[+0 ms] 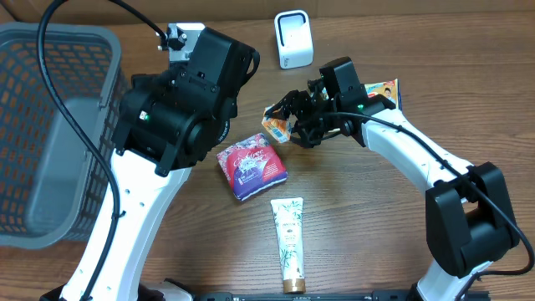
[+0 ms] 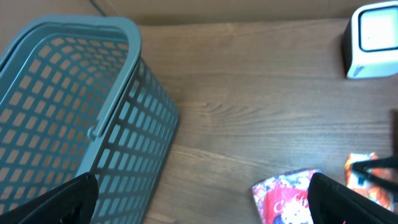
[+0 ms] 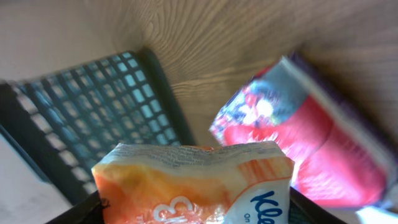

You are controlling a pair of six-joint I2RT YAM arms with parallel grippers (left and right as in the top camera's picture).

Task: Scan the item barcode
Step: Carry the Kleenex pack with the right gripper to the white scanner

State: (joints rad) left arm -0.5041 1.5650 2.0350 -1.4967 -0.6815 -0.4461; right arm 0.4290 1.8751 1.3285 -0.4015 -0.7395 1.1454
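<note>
My right gripper (image 1: 288,119) is shut on an orange-and-white tissue pack (image 1: 275,124), held off the table left of the arm. In the right wrist view the tissue pack (image 3: 193,180) fills the space between the two dark fingers of the right gripper (image 3: 196,213). No barcode shows on the side I see. The white scanner (image 1: 293,39) stands at the back of the table, also in the left wrist view as the scanner (image 2: 373,40). My left gripper (image 2: 202,194) hangs open over bare wood, with nothing between its fingers.
A grey-blue basket (image 1: 50,125) takes up the left side. A red-and-purple floral pack (image 1: 251,165) lies mid-table, with a white tube (image 1: 289,242) in front of it. A colourful flat packet (image 1: 384,90) lies behind the right arm.
</note>
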